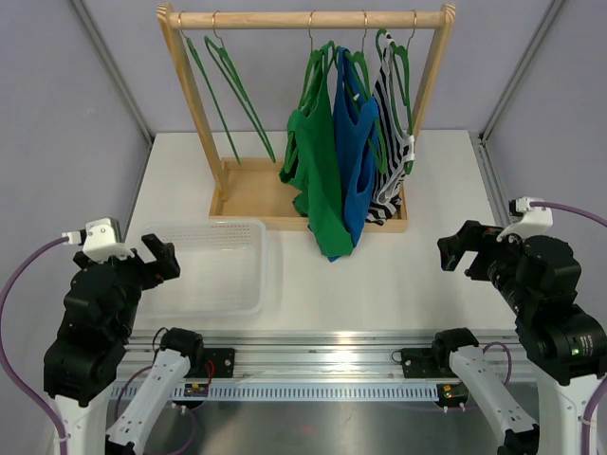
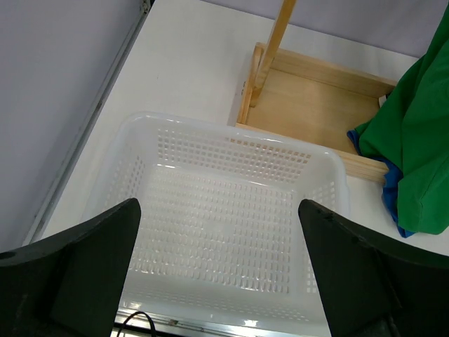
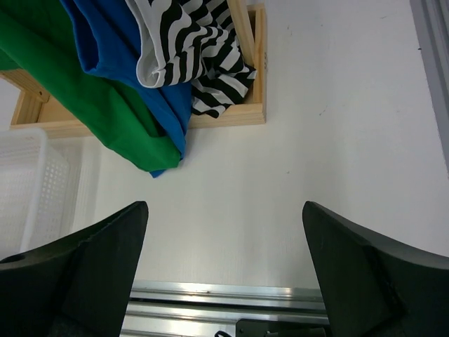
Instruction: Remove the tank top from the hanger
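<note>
Green top [image 1: 318,180] touching blue top [image 1: 356,190]; basket [image 1: 204,270] front-left

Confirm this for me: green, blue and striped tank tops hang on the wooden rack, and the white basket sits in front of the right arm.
One error: the white basket sits in front of the left arm, as the top external view shows. The green tank top, blue tank top and striped tank top do hang on the wooden rack.
</note>
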